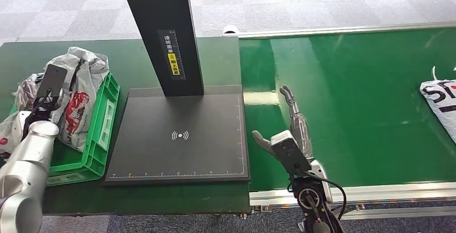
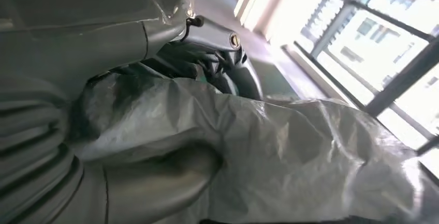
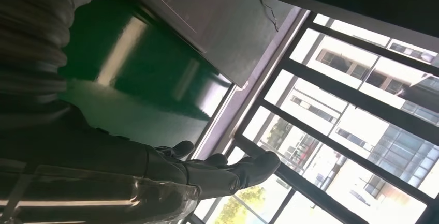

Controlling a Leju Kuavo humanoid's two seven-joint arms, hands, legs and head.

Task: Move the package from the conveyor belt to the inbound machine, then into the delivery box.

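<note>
Delivery step: left hand (image 1: 47, 94) clamps crinkled grey plastic package (image 1: 80, 96) over green crate (image 1: 107, 115); release next. Right hand (image 1: 287, 136), fingers apart, waits on belt.

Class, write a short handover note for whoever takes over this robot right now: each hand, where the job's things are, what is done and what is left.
Left hand: over the green delivery box, touching a grey package; whether it grips cannot be told.
Right hand: open, holding nothing, above the conveyor belt.
Inbound machine: plate bare.
Done: packages lie in the delivery box.
Left: free the left hand; another white package sits at the belt's far right, probably next for the machine, then the box.
</note>
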